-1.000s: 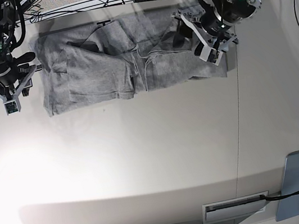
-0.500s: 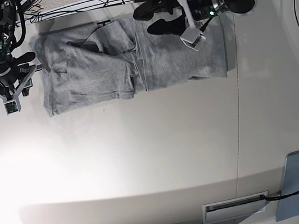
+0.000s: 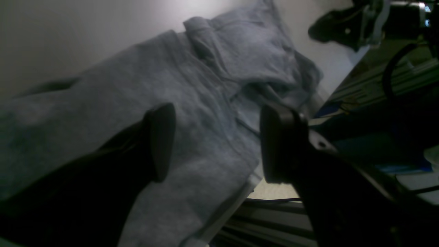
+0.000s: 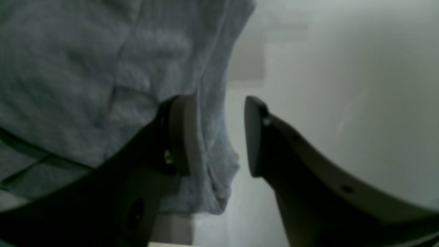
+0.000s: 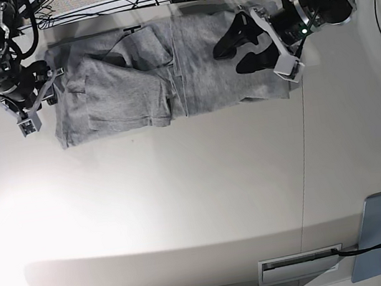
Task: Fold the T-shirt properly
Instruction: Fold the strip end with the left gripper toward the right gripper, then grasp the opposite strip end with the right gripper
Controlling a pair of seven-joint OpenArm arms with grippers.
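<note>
T-shirt (image 5: 165,74), heather-grey knit, lies partly folded and rumpled along the upper edge of the white table (image 5: 185,202), spanning the upper centre of the base view. Compared with half a second earlier, the left gripper (image 5: 234,49) has risen a little and turned over the garment's right portion, and the right gripper (image 5: 39,102) has shifted closer to the shirt's left edge and turned; the cloth itself lies much as before.

Left wrist view: the left gripper (image 3: 216,144) has its two dark, rounded pads spread wide above flat cloth, holding nothing. This view shows the bunched folds at upper centre and the shirt's hem reaching the table edge at the bottom.

Right wrist view: the right gripper (image 4: 219,137) has its fingers apart, one pad (image 4: 181,133) over the shirt's edge, the other over bare table. Whether it touches the cloth cannot be told. The ribbed, mottled weave shows here, blurred.
</note>
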